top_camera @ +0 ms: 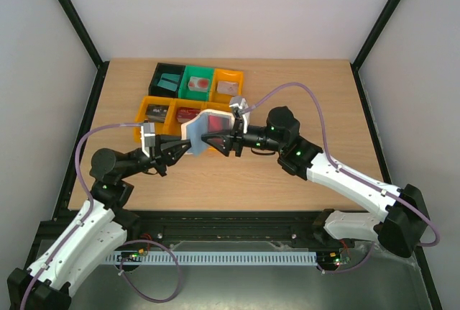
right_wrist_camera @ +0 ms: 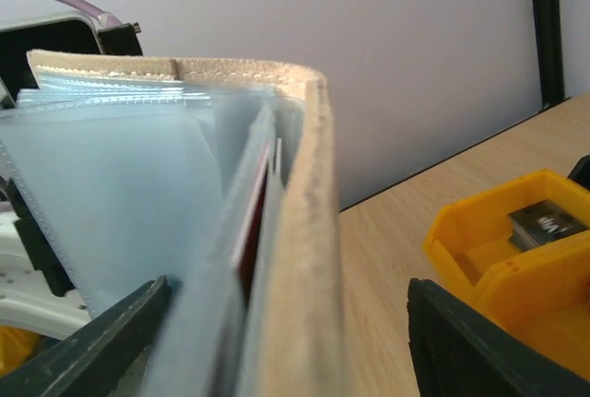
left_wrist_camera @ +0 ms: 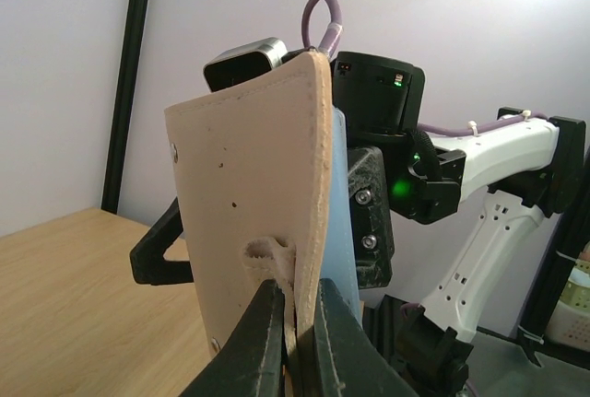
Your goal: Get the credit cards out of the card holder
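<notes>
The card holder [top_camera: 196,132], tan outside and grey-blue inside, is held upright above the table between the two arms. My left gripper [top_camera: 175,150] is shut on the holder's tan edge [left_wrist_camera: 249,185], with the jaws pinched at the seam [left_wrist_camera: 295,323]. My right gripper [right_wrist_camera: 286,342] is open, and the holder's other flap [right_wrist_camera: 309,259] and its clear sleeves [right_wrist_camera: 111,194] stand between the fingers [right_wrist_camera: 479,342] without touching them. A red credit card [right_wrist_camera: 254,227] sits edge-on in a sleeve. Further cards lie in the bins: a teal one [top_camera: 169,81] and a red one [top_camera: 199,82].
Several small bins stand at the back of the table: black [top_camera: 159,73], green [top_camera: 188,94] and orange [top_camera: 237,76] in the far row, orange ones [top_camera: 144,103] in front. One orange bin [right_wrist_camera: 479,259] lies beyond and to the left of my right gripper and holds a dark card [right_wrist_camera: 546,222].
</notes>
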Available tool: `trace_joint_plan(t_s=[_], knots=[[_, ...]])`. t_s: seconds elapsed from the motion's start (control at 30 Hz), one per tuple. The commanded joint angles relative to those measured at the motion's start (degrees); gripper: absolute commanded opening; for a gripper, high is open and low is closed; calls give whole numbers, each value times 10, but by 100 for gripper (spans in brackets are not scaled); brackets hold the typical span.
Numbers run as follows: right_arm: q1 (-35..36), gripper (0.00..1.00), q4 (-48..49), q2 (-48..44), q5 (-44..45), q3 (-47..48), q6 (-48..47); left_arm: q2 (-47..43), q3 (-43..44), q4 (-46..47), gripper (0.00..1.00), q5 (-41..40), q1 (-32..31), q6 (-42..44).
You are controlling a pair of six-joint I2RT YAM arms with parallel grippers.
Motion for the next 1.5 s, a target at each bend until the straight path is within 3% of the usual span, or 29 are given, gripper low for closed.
trace_joint_plan(t_s=[0.0, 0.13, 0.33, 0.53, 0.6, 0.83, 1.07, 1.27, 1.37, 1.47], knots=[[4, 61, 21, 1, -17, 16, 7, 1, -5, 43, 2, 7, -9, 2], [4, 39, 15, -2, -34, 18, -1, -1, -13, 40, 2, 2, -10, 1], [4, 25, -6, -19, -39, 18, -21, -3, -19, 38, 2, -2, -10, 3], [4, 2, -51, -37, -30, 23, -47, -10, -22, 26, 2, -4, -8, 16], [4, 2, -68, -43, -23, 26, -58, -9, -25, 19, 8, -6, -7, 23], [4, 2, -102, -35, -23, 47, -63, -20, -25, -1, 59, -27, 0, 34], [4, 2, -125, -19, -16, 63, -60, -16, -19, 0, 87, -4, 0, 37], [5, 2, -136, -5, -14, 70, -59, -5, -10, -1, 99, -15, -1, 30], [14, 2, -128, 3, -12, 71, -60, 6, -7, -2, 99, -54, -3, 17], [32, 2, -144, 17, 3, 83, -76, 16, -5, -10, 91, -75, -5, 14]])
